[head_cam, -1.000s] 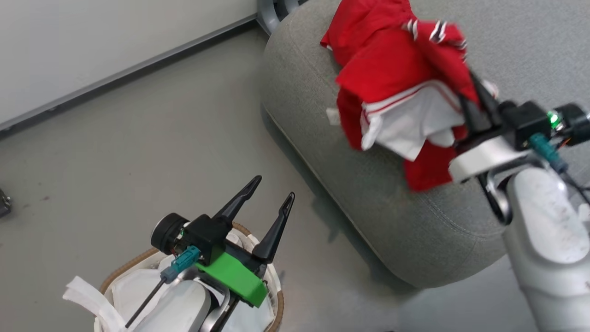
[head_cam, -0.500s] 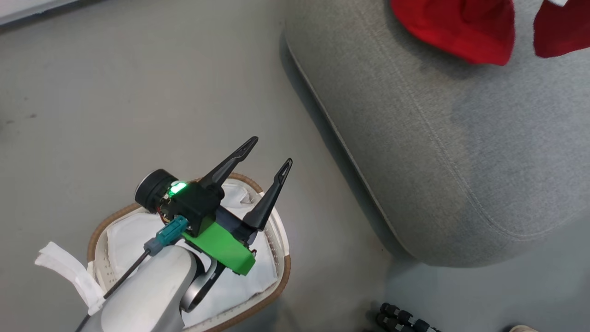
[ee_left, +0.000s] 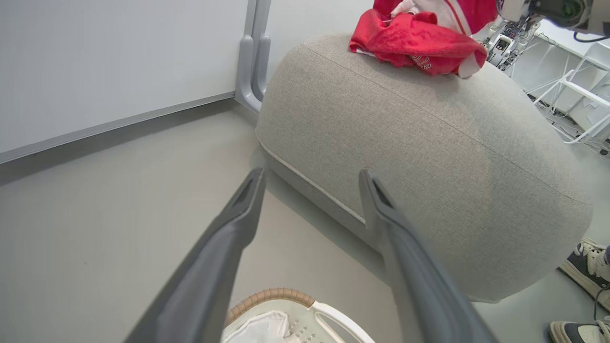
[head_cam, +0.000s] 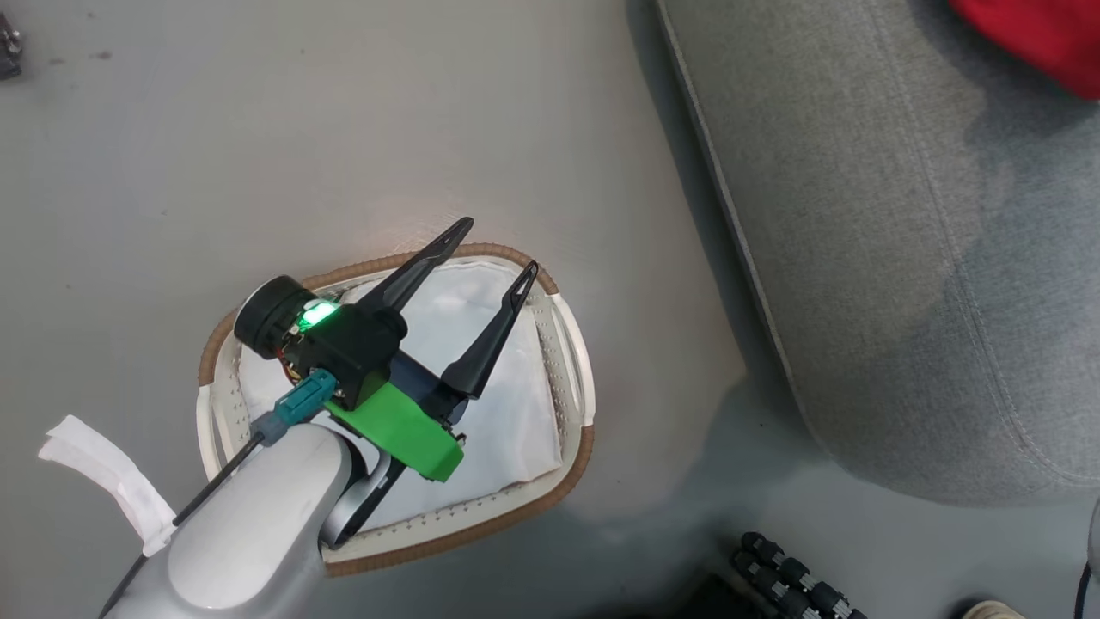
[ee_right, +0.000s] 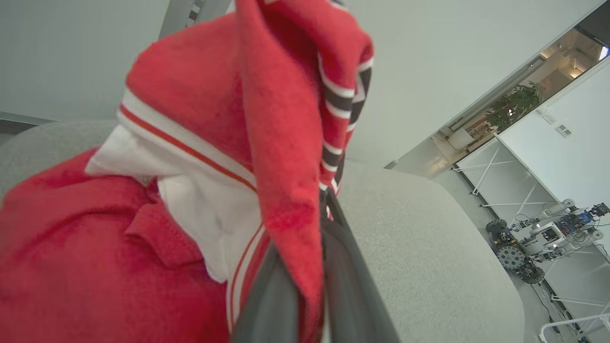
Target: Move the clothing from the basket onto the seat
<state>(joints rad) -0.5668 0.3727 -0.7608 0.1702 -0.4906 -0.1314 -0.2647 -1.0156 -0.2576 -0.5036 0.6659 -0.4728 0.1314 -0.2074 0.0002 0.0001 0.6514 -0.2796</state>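
Placing: right hand (ee_right: 326, 200) clamps red white-trimmed jersey (ee_right: 190, 85) over grey fabric seat (ee_right: 429, 238); left hand (head_cam: 500, 245) spread, empty. Next: lower, release.

The seat (head_cam: 902, 258) is light grey, finely flecked fabric with a paler stitched seam along its lower edge. On the seat, the clothing (ee_left: 414, 40) is bright red with white panels, thin red-and-white trim bands and an edge striped black and white. Beside the seat, the floor (head_cam: 258, 129) is plain matt grey. The basket (head_cam: 588, 451), also beside the seat, is white with rows of small holes and a tan woven rim; its liner (head_cam: 516, 413) is plain white. The left gripper (head_cam: 500, 245) has black fingers (head_cam: 491, 335), a bright green bracket (head_cam: 400, 425), a teal plug (head_cam: 301, 404) and a pale grey forearm (head_cam: 249, 524). Behind the seat, the wall (ee_left: 119, 57) is white.
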